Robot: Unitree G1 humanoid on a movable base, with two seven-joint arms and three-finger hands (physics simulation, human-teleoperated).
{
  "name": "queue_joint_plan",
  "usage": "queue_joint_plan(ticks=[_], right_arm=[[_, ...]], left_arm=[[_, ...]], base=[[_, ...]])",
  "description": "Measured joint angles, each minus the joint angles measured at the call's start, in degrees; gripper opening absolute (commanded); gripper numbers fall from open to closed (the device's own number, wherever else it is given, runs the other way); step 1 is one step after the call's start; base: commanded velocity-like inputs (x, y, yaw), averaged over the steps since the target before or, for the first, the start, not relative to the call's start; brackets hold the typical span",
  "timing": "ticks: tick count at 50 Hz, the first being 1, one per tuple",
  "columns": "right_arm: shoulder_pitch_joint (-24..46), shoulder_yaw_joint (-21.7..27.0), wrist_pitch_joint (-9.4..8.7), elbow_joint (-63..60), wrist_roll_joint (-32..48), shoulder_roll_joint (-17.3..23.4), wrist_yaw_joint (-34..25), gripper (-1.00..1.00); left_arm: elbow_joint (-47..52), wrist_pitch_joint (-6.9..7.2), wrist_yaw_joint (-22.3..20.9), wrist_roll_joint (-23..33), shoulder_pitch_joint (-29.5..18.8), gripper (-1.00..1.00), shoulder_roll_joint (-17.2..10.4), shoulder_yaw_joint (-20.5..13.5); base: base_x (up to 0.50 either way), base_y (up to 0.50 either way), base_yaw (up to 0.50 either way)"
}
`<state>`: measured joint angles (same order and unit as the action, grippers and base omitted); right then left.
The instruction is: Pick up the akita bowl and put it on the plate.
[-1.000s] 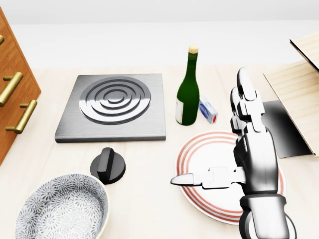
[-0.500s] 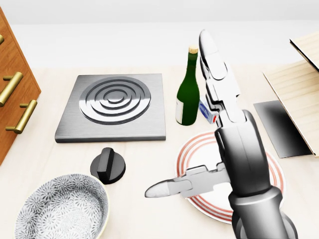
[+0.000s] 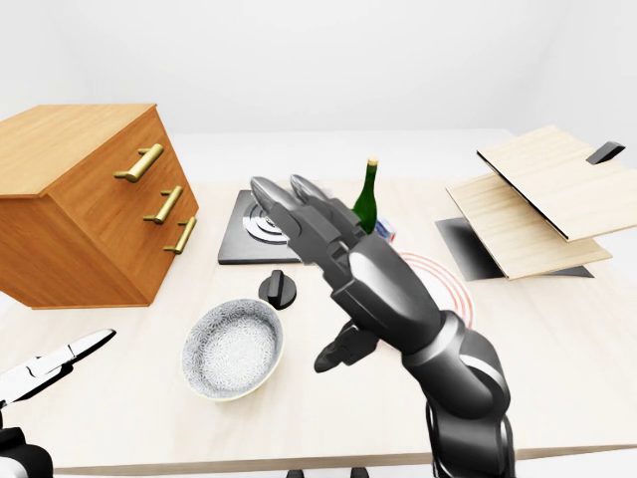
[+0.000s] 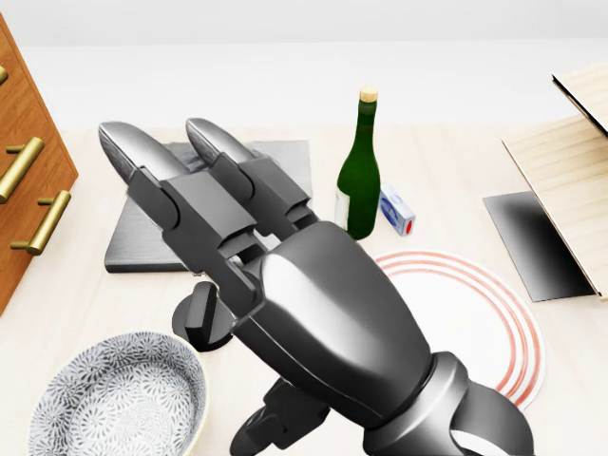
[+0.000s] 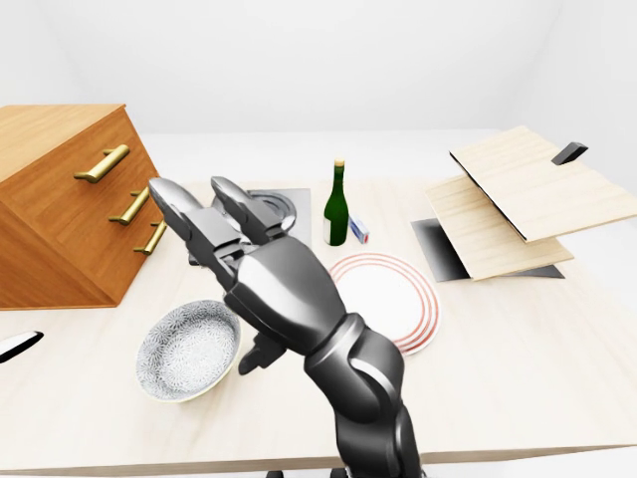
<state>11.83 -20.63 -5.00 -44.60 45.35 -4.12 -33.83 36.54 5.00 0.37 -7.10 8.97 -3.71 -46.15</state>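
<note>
The akita bowl (image 4: 104,399), grey with a fine speckled pattern and a cream rim, rests on the table at the head view's bottom left. To its right lies the white plate (image 4: 494,318) with red rings, nothing on it. My right hand (image 4: 214,285) hovers open above the table between the two, fingers (image 4: 133,152) spread toward the upper left and thumb (image 4: 261,432) hanging beside the bowl's right rim. It holds nothing. My left hand (image 3: 60,363) shows low at the left-eye view's left edge, off the table, fingers stretched out.
A wooden drawer cabinet (image 3: 90,199) stands on the left. A grey stove plate (image 4: 133,228) and a black knob (image 4: 199,318) are partly hidden by my hand. A green bottle (image 4: 359,176) and a small box (image 4: 397,211) stand above the plate. Wooden boards (image 3: 537,199) lean at the right.
My right hand has swung left from over the plate toward the bowl and nearer the camera. The plate is still partly hidden; the stove plate and knob are partly covered.
</note>
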Motion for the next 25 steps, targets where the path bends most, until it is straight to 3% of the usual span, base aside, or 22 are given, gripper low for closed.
queue_joint_plan(ticks=[4, 25], right_arm=[[0.16, -1.30, 0.00, -0.39, 6.11, -1.50, -6.17, 0.97], [2.88, -2.10, 0.00, -2.79, 34.25, -11.24, -6.17, 0.97]], left_arm=[[0.02, 0.00, -0.03, -0.02, 0.01, 1.00, 0.00, -0.05], [0.36, 0.00, -0.11, -0.17, 0.01, 1.00, 0.01, -0.29]], base=[[0.00, 0.00, 0.00], [0.00, 0.00, 0.00]])
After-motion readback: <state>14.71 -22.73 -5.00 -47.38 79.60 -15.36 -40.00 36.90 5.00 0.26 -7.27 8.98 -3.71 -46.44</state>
